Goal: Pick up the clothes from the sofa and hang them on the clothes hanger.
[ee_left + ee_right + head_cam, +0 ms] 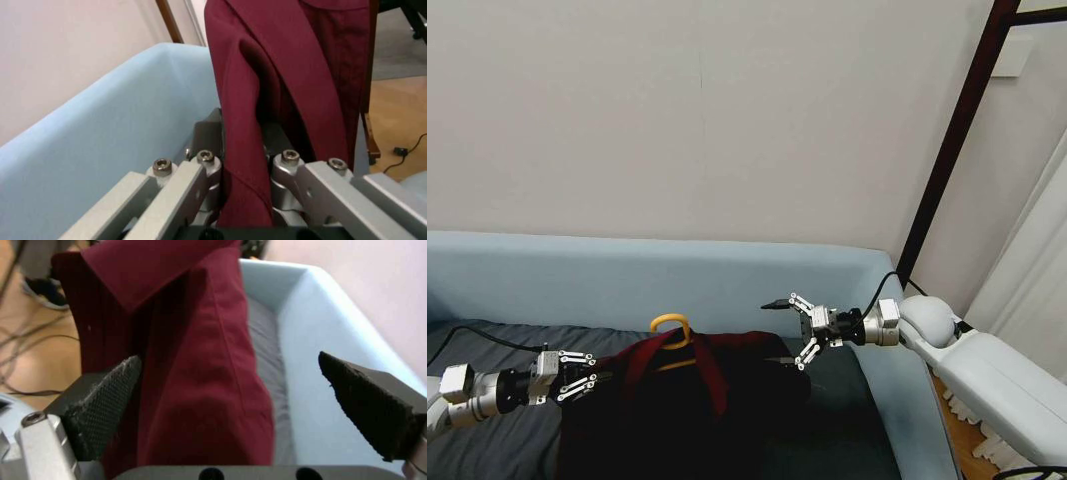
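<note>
A dark red garment (689,400) hangs on a hanger with a yellow hook (672,324), over the sofa's grey seat (487,440). My left gripper (587,380) is at the garment's left shoulder, shut on a fold of the cloth. The left wrist view shows the red fabric (280,75) pinched in the left gripper (243,167). My right gripper (787,335) is open at the garment's right shoulder. In the right wrist view, the red fabric (193,365) lies between the spread black pads (107,400) of the right gripper (233,390), nearer one pad.
The light blue sofa backrest (627,275) runs behind the garment, against a plain wall. A dark slanted pole (957,130) rises at the right behind the sofa arm. A white curtain (1032,260) hangs at the far right, with wooden floor (962,450) below it.
</note>
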{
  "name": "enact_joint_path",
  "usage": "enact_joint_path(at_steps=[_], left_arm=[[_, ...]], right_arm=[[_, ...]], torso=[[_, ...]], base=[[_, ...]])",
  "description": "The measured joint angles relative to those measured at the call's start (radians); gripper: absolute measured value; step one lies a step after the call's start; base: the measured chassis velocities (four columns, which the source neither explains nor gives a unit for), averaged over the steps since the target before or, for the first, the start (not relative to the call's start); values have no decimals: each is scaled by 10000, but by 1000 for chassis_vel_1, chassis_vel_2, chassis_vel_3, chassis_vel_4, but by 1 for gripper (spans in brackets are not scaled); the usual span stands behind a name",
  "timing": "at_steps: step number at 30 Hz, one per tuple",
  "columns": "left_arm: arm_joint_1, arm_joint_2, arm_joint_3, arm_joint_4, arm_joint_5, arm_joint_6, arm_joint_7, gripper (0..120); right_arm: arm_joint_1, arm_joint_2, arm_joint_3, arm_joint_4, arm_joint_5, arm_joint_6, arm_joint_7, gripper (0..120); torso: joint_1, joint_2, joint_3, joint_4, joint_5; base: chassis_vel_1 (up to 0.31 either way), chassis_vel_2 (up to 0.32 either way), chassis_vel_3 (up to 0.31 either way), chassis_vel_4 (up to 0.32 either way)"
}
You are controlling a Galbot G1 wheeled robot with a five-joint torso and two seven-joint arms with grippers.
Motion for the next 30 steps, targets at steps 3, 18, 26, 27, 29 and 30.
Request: enact_joint_path(at_steps=[3,18,26,27,29,30], left_arm=[[-222,-22,222,-50,0,47,-49,7],[-1366,-394,1259,118,254,93,-76,7],[-1537,-426,1391,236,503,13,85,7],[-1535,-428,1390,238,518,-3,98,7],[-1524,-429,1382,232,516,-10,98,7],[-1512,-431,1371,206,494,-10,96,7]], right_arm=[[267,266,-235,-212,75,-201,-205,100],[627,874,-404,-636,-243,-873,-1293,74],[681,991,-163,-770,-622,-1005,-1722,43],[682,1019,-140,-783,-661,-1028,-1778,39],[682,1047,-127,-792,-687,-1058,-1825,34],[677,1073,-111,-795,-730,-1080,-1882,29]], torso=[[0,0,0,2,1],[1,2,-1,0,0],[0,2,-1,1,1],[1,2,-1,1,0],[1,2,-1,1,0],[1,2,-1,2,0]], base=[[0,0,0,0],[0,0,0,0],[0,0,0,0],[0,0,0,0],[0,0,0,0],[0,0,0,0]])
